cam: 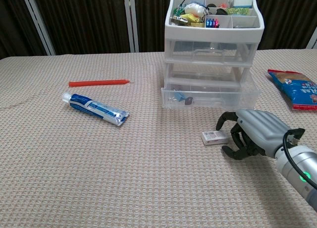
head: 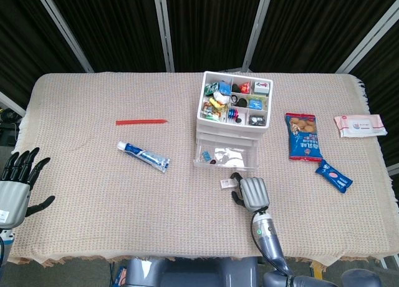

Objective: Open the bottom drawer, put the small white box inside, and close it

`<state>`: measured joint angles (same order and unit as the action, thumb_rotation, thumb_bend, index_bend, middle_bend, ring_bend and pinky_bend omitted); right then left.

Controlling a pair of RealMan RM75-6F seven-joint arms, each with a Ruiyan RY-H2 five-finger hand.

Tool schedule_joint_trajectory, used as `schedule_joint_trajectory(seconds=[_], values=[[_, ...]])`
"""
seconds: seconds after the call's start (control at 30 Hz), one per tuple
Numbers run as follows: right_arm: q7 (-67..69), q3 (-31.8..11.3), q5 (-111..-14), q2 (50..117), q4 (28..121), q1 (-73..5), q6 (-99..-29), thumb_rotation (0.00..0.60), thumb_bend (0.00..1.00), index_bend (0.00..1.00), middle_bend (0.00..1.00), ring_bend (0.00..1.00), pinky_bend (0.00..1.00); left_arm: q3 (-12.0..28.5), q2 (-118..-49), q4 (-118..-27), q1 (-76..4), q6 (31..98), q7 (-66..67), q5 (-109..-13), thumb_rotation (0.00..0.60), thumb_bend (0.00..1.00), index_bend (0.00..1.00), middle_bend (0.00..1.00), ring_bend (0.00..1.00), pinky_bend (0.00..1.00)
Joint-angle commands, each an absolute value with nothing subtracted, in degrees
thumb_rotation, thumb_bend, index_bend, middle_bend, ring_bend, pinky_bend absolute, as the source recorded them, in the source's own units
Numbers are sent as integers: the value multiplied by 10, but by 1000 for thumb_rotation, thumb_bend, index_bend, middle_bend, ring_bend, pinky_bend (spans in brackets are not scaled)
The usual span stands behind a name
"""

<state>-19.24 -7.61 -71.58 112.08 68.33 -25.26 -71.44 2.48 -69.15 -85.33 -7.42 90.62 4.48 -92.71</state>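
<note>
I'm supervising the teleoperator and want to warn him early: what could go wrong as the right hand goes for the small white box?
The right hand sits beside the small white box with fingers curled, so it may nudge the flat box away rather than pinch it. The bottom drawer juts out just behind; lifting the hand could bump its front.

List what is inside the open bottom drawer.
The bottom drawer holds a few small dark and bluish odds and ends near its left end; too small to identify. Its back part is hidden under the organizer.
</note>
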Motion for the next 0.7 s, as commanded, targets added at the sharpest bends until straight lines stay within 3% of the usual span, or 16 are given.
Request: schedule_joint_trajectory(seconds=[0.03,0.33,0.7], values=[[-190,-78,-717,1125,679,-253,-713,600,303,385,789,748,642,25,-692,-854,-74,906,45,-927,600,111,155,0,0,0],[-180,-82,-724,1140,665,-251,-713,600,307,402,791,750,642,25,-691,-854,-74,905,45,-925,600,112,154,0,0,0],[-177,-88,-726,1146,668,-246,-716,600,337,655,800,759,642,25,-691,-855,-74,904,45,-925,600,111,155,0,0,0]])
